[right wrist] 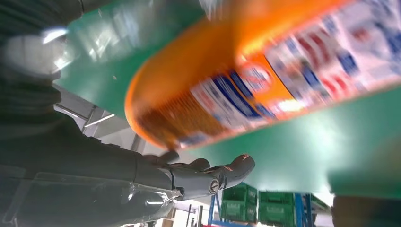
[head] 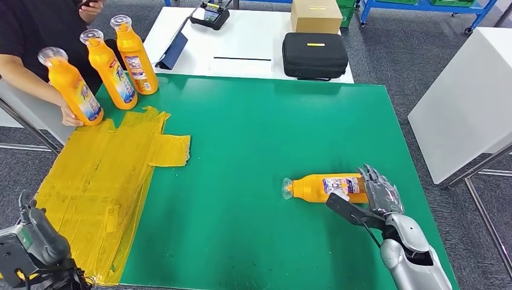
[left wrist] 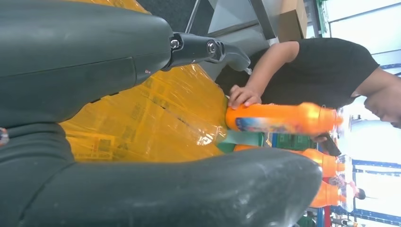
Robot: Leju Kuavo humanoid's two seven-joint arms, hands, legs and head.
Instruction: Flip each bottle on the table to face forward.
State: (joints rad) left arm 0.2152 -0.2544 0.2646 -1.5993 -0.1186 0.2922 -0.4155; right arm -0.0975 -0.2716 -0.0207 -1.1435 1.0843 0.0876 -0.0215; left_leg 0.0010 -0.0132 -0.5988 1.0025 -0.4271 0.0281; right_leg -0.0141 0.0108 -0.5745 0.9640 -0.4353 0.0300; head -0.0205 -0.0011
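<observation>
The right hand (head: 379, 192) is lying at the base of the bottle (head: 326, 187), which is lying on its side on the green mat (head: 253, 151); its fingers seem to be spread, not gripping. The left hand (head: 30, 241) is held level, well above the table, its fingers unreadable.

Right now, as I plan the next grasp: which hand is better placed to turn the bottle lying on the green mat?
The right hand. It is already at the base end of the lying bottle, on the mat's right side. The left hand is raised at the near left, over the yellow sheet, well away from it.
</observation>
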